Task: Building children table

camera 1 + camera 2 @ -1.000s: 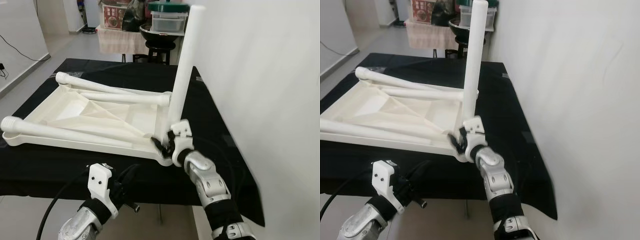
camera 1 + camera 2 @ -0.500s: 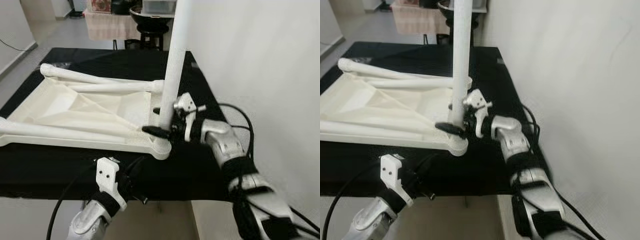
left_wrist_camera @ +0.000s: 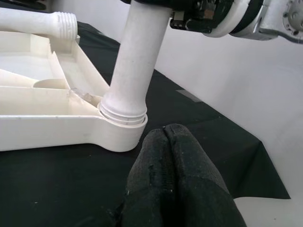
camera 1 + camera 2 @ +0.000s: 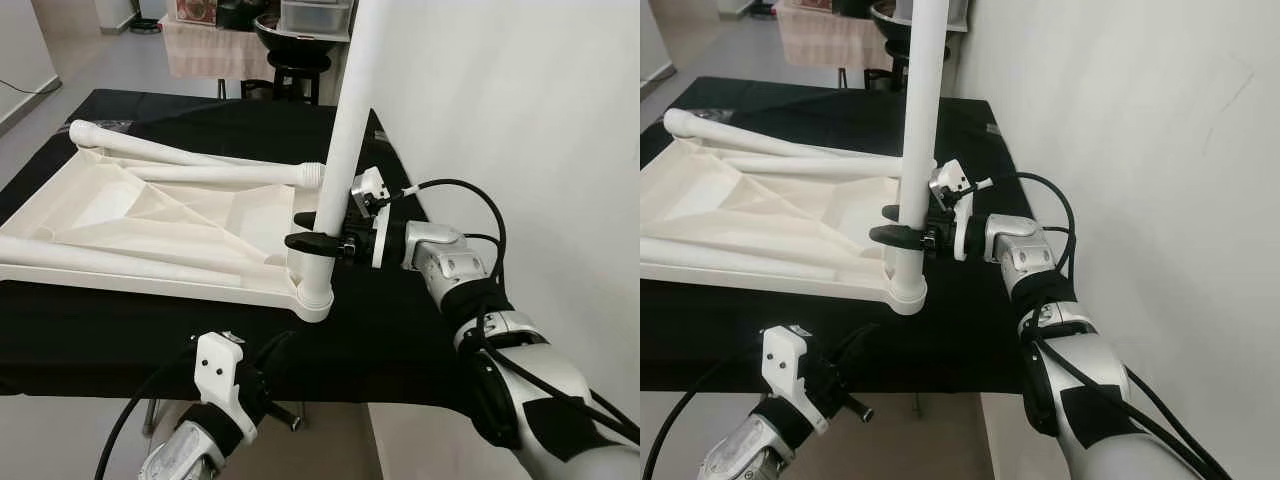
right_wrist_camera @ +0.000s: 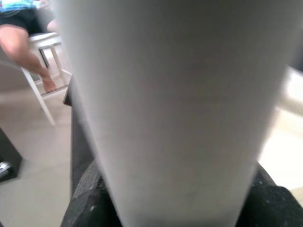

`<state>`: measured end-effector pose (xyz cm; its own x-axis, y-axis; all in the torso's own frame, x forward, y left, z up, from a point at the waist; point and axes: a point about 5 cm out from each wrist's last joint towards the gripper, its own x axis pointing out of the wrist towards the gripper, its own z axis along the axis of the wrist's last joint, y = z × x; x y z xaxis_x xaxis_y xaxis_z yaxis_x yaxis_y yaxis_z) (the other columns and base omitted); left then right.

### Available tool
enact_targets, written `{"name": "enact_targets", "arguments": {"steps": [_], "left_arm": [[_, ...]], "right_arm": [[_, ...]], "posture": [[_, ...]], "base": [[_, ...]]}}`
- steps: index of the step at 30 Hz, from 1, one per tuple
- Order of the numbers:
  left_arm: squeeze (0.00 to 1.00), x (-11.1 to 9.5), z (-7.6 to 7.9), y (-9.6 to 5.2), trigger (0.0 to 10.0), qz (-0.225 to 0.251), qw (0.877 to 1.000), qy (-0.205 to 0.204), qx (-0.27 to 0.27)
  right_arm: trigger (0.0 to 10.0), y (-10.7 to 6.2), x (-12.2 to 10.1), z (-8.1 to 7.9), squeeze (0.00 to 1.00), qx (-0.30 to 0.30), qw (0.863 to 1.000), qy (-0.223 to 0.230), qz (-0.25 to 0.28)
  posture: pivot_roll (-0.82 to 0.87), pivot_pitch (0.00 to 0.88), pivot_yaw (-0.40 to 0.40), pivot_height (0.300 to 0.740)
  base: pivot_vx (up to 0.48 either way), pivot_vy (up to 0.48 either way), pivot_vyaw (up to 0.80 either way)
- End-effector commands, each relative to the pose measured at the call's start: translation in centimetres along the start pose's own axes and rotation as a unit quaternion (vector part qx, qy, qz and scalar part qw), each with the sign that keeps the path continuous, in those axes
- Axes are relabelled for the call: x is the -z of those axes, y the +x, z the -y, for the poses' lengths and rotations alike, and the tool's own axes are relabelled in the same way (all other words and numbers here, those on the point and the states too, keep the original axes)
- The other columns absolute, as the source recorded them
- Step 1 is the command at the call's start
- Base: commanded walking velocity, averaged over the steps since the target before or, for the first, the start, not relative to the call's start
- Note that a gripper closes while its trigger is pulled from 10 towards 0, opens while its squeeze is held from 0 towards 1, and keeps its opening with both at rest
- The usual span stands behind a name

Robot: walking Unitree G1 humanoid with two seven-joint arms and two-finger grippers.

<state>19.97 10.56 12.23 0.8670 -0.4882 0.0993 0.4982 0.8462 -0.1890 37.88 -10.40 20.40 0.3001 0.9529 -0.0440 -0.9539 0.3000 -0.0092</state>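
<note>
right gripper (image 4: 318, 243) clamps the lower part of an upright white table leg (image 4: 345, 140), standing in the near right corner socket of an upturned white tabletop (image 4: 150, 215). the tabletop lies on a black-draped bench (image 4: 120, 325) beside a white wall (image 4: 520, 120), the right arm reaching in level from the wall side. left gripper (image 3: 173, 184), fingers pressed together, hovers near the bench's front edge. two loose legs (image 4: 190, 162) lie across the tabletop; a stool (image 4: 295, 75) stands beyond.

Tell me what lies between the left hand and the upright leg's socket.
Only bare black cloth, seen in the left wrist view: the left hand sits just short of the tabletop corner holding the upright leg.
</note>
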Motion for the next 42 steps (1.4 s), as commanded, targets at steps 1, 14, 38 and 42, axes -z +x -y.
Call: {"name": "enact_targets", "arguments": {"steps": [1, 14, 38, 42], "left_arm": [[0.00, 0.0, 0.4, 0.0, 10.0, -0.001, 1.000, -0.001, 0.000], [0.00, -0.3, -0.4, 0.2, 10.0, -0.001, 1.000, 0.005, -0.001], [0.00, -0.3, -0.7, 1.1, 10.0, 0.003, 1.000, 0.007, -0.004], [0.00, -0.2, -0.6, 1.0, 10.0, 0.002, 1.000, 0.006, -0.005]], "right_arm": [[0.0, -0.6, 1.3, -0.1, 0.00, 0.018, 1.000, 0.002, -0.008], [0.0, -0.3, 7.6, -4.6, 0.00, 0.416, 0.907, 0.016, -0.061], [10.0, 1.4, 1.8, -2.8, 0.00, 0.097, 0.994, -0.040, 0.009], [10.0, 1.3, 1.2, -2.0, 0.00, 0.027, 0.999, -0.042, -0.012]], "posture": [[0.13, 0.068, -0.136, 0.740], [0.07, 0.051, -0.091, 0.740], [0.09, 0.018, -0.101, 0.740], [0.10, 0.021, -0.104, 0.740]], "base": [[0.000, 0.000, 0.00], [0.000, 0.000, 0.00], [0.000, 0.000, 0.00], [0.000, 0.000, 0.00]]}}
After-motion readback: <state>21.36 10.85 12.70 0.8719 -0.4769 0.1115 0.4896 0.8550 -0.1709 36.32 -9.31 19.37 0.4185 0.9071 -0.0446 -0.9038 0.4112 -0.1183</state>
